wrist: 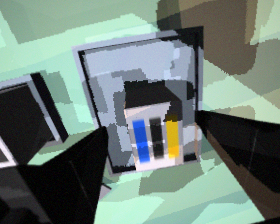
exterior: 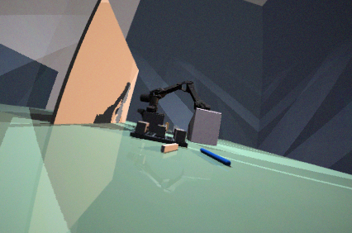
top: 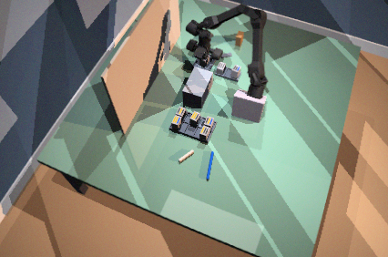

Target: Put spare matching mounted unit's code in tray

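Observation:
My gripper (wrist: 152,123) (top: 203,57) is open and hangs just over the grey tray (wrist: 116,65). Its dark fingers stand apart on either side of a spare (wrist: 141,142), clear of it. The spare is a small pale block with a blue, a black and a yellow stripe, and it lies inside the tray at its near edge. The mounted unit (top: 198,86) is a grey box in the middle of the green table. A dark rack (top: 191,125) (exterior: 159,134) in front of it holds several other spares.
A tall orange panel (top: 141,56) (exterior: 97,76) stands on the left. The arm's grey pedestal (top: 248,106) (exterior: 205,126) is on the right. A second small holder (top: 228,71) sits beside the tray, with an orange block (top: 239,38) behind. A wooden peg (top: 186,156) (exterior: 169,147) and a blue pen (top: 209,166) (exterior: 215,156) lie near the front.

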